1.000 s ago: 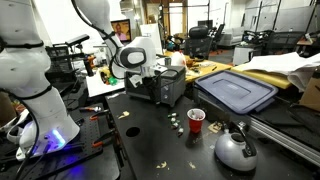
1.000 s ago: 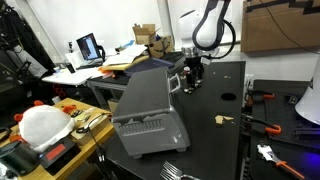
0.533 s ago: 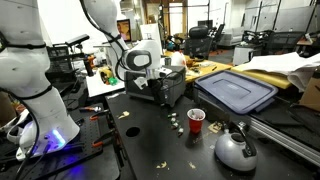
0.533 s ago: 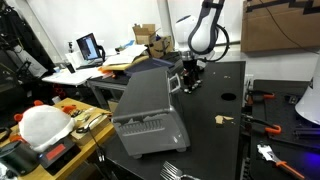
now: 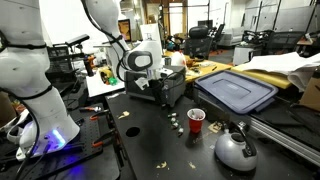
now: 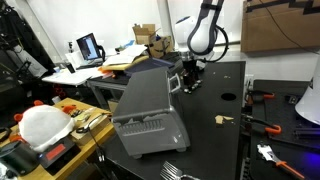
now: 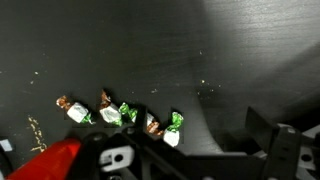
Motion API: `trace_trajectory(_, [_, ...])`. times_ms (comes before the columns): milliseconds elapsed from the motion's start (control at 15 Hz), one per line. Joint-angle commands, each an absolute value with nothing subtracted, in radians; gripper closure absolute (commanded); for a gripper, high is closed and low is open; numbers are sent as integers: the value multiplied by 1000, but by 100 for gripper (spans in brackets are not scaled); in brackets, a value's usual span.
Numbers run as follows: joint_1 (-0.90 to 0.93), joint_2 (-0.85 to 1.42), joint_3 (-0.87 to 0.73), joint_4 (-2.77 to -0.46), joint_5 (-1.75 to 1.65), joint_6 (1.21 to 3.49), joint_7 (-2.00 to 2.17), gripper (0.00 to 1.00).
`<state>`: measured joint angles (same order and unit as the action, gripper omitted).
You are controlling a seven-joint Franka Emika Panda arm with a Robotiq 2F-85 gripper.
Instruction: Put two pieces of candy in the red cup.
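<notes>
Several pieces of candy lie in a row on the black table, white lumps with green and brown wrapper ends, in the wrist view (image 7: 108, 113). They are tiny pale specks in an exterior view (image 5: 175, 122). The red cup (image 5: 196, 120) stands upright just beside them, and its red edge shows at the bottom left of the wrist view (image 7: 45, 165). My gripper (image 5: 140, 86) hangs above the table, close to the candy and cup. It also shows in the other exterior view (image 6: 188, 78). Its dark fingers (image 7: 190, 160) are spread apart and empty.
A grey box-shaped appliance (image 5: 168, 88) stands close beside the gripper and also shows in an exterior view (image 6: 150, 105). A silver kettle (image 5: 235, 150) sits near the cup. A blue-lidded bin (image 5: 237, 92) is behind. Yellowish scraps (image 6: 222, 119) lie on the table.
The arm shifted slightly toward the grey appliance a second ago, then held still. Candy and cup have not moved.
</notes>
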<state>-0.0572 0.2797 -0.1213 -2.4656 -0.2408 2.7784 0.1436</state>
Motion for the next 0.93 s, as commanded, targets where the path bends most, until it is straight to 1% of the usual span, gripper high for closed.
trace_trajectory(0, [-40, 280, -137, -2465, -228, 2777, 133, 0])
trace_trajectory(600, [-39, 310, -176, -2443, -251, 2787, 147, 0])
trace_trajectory(867, [-64, 339, -167, -2425, -218, 2790, 96, 0])
